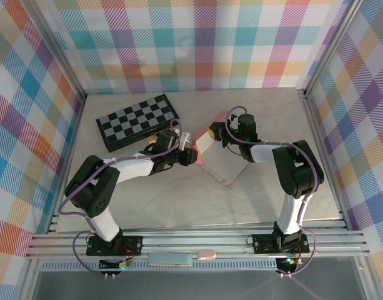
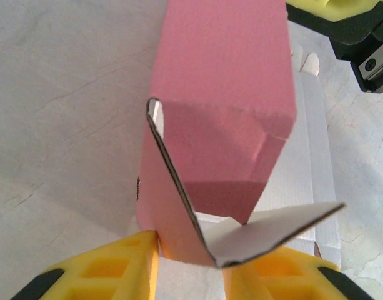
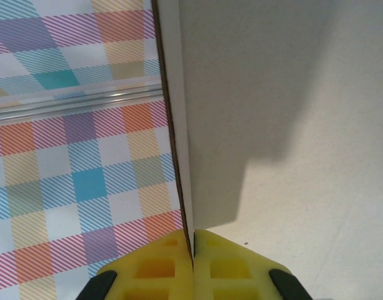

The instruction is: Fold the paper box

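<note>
The paper box (image 1: pixel 223 164) lies mid-table, half formed, with pink outside and a whitish reverse. In the left wrist view its pink wall (image 2: pixel 222 62) stands upright with a white flap bent out to the right. My left gripper (image 2: pixel 191 250) is part open around the folded card at the box's left end (image 1: pixel 191 153), a yellow finger (image 2: pixel 116 272) on each side of it. My right gripper (image 1: pixel 211 132) is about midway along the box's long pink wall. Its fingers (image 3: pixel 154 269) are pressed together on the edge of a whitish panel (image 3: pixel 253 94), seen edge-on. Its yellow pad also appears at top right (image 2: pixel 341 12).
A black-and-grey checkered board (image 1: pixel 136 122) lies at the back left, just behind my left arm. Plaid walls enclose the pale table (image 1: pixel 179 200) on three sides, with an aluminium rail (image 1: pixel 197 240) along the near edge.
</note>
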`<action>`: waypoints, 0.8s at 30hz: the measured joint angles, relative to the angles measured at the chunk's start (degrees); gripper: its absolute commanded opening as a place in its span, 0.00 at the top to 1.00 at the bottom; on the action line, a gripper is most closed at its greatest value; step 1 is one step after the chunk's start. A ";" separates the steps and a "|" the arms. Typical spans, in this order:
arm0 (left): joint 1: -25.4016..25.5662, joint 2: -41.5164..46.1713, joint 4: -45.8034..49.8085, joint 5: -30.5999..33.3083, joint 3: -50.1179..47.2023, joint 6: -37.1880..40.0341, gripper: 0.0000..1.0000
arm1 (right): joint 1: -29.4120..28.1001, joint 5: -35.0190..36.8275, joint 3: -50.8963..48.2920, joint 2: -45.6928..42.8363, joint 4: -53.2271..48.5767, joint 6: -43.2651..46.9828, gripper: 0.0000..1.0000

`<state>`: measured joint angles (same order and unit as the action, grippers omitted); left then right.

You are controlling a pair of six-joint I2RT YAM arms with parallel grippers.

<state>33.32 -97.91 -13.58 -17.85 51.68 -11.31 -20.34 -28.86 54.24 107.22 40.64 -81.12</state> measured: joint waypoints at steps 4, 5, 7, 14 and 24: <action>0.17 -0.66 -0.13 0.52 0.72 -0.74 0.76 | 0.09 0.52 0.00 0.00 0.20 -0.70 1.00; 0.33 -0.85 -0.13 0.70 0.96 -0.87 0.77 | 0.09 0.74 0.00 0.02 0.24 -0.81 1.00; 0.70 -1.16 -0.11 1.29 1.42 -1.07 0.76 | 0.09 0.92 0.00 0.07 0.33 -1.14 1.00; 2.25 -2.43 -0.02 6.29 3.32 -2.67 0.73 | -0.13 2.82 -0.02 0.28 1.27 -2.54 1.00; 3.39 -3.39 -0.09 13.77 4.42 -7.15 0.73 | -1.75 8.46 -4.94 0.35 10.84 -4.50 1.00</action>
<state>36.71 -101.30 -13.67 -4.08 56.10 -18.46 -22.09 -20.40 49.30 107.57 51.48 -85.62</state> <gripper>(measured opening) 0.276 0.042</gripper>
